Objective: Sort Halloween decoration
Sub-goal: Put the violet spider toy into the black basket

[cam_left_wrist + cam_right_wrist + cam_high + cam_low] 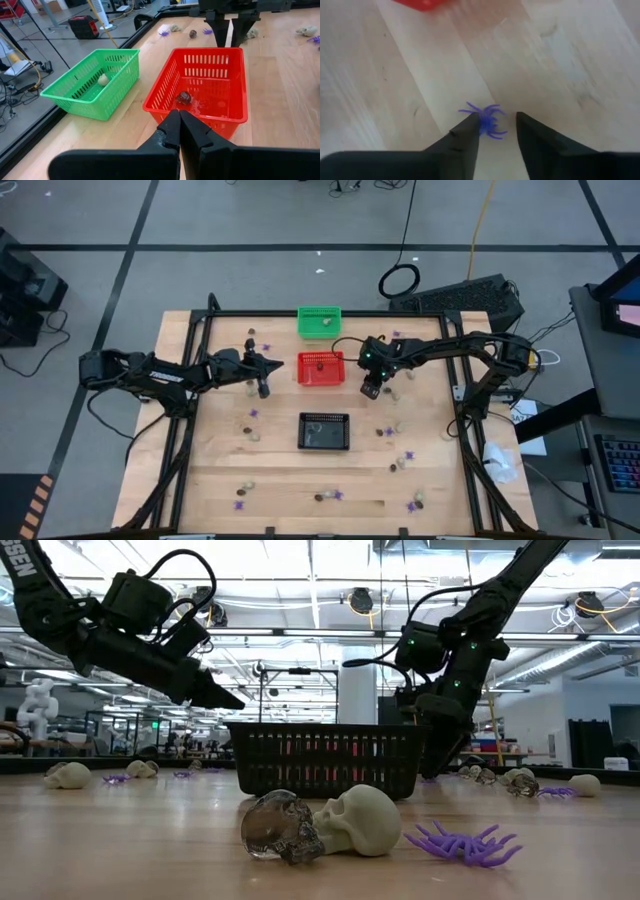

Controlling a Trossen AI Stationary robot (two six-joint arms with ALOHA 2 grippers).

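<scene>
Observing right gripper (493, 131): we see its fingers parted, straddling a purple spider (486, 121) on the wooden table (280, 470), one finger touching it, just beside the red basket (321, 367).
Left gripper (267, 364): we note its fingers pressed together, holding nothing, hovering beside the red basket's other side.
Red basket contents: we see one dark brown trinket (183, 97).
Green basket (319, 321): we log one cream trinket (103, 79) inside.
Black basket (325, 431): sits mid-table.
Remaining trinkets: we find skulls and purple spiders scattered across the table; a clear skull (277, 827), cream skull (360, 819) and spider (465, 842) lie nearest the low camera.
</scene>
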